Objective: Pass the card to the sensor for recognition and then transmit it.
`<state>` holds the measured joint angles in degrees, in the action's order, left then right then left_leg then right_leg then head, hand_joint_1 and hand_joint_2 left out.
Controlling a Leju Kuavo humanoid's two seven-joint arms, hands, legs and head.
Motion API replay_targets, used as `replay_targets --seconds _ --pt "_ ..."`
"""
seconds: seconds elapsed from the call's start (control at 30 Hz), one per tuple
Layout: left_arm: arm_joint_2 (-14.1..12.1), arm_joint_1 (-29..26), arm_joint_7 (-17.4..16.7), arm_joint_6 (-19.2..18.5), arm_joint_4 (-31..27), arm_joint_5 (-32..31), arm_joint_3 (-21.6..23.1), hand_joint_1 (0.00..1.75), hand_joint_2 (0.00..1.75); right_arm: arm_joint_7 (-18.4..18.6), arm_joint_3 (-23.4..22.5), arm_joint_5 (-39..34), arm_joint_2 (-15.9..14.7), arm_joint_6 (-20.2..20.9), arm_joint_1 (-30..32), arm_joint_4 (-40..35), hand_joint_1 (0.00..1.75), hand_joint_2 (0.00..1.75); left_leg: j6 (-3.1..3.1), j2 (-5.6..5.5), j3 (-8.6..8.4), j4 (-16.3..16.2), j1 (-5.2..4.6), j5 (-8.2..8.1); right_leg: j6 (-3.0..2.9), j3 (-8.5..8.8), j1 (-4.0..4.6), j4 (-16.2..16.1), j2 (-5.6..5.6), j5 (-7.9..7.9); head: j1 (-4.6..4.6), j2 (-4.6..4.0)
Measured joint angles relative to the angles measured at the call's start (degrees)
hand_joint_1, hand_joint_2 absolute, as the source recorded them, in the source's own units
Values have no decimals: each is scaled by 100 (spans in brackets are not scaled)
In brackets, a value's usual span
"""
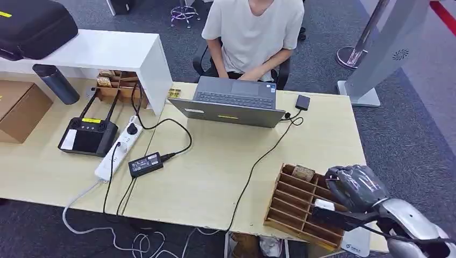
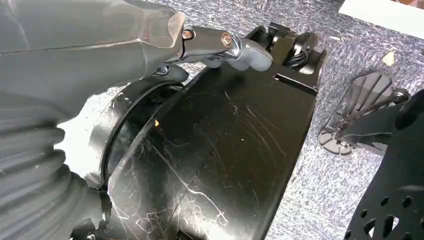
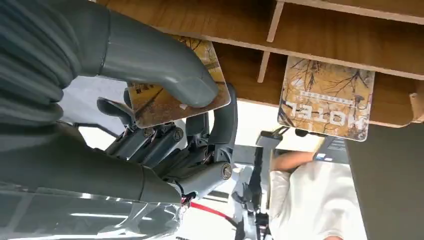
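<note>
My right hand [image 3: 165,125] pinches a card [image 3: 170,95] at the wooden rack [image 1: 301,207]; I'd lift straight out, clearing the dividers, before heading sensorward.

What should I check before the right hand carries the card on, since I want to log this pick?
1. Grip: the right hand pinches a yellow-brown printed card under its thick grey thumb. Ok.
2. Card not yet free of the slotted wooden card rack: in the right wrist view it sits against the rack's slats. Not ok.
3. Second printed hotel card: stands in its own slot, apart from the held one. Ok.
4. Sensor: the small black box on a cable beside the grey laptop may be it. Cannot tell.
5. Path: the black cable crosses the pale wooden table between rack and box. Ok.
6. Left hand: holds nothing, beside the robot's body. Ok.
</note>
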<state>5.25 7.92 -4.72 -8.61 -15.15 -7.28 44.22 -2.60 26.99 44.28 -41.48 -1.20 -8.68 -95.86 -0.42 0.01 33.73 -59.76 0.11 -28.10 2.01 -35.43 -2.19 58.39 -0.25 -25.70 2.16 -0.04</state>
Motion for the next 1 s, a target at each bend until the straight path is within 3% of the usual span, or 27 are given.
replay_targets --seconds 0.3,0.5,0.73,0.8,1.0 --pt "0 5 2 83 0 0 0 0 175 -161 -35 164 24 -120 -69 -39 175 175 0 1 4 1 1 0 -1 1 0 3 2 1 0 0" --pt "2 54 26 -105 0 0 20 0 175 -472 147 380 271 -168 -1341 134 175 175 -6 29 -1 2 1 6 -10 -2 -2 6 28 13 0 0" --pt "4 70 39 -136 0 0 35 0 175 -518 204 404 350 -206 -1635 217 175 175 -5 29 -4 1 1 10 -10 -1 -1 6 29 14 2 0" --pt "4 147 122 -308 0 -2 153 0 175 -667 570 577 976 -594 -3172 932 175 175 -16 12 -3 1 1 22 -14 1 4 14 18 21 0 0" --pt "7 195 170 -419 -13 -205 203 0 175 -678 964 732 1591 -798 -4158 1586 175 175 -17 6 -5 1 4 23 -16 -3 10 16 14 18 0 0"
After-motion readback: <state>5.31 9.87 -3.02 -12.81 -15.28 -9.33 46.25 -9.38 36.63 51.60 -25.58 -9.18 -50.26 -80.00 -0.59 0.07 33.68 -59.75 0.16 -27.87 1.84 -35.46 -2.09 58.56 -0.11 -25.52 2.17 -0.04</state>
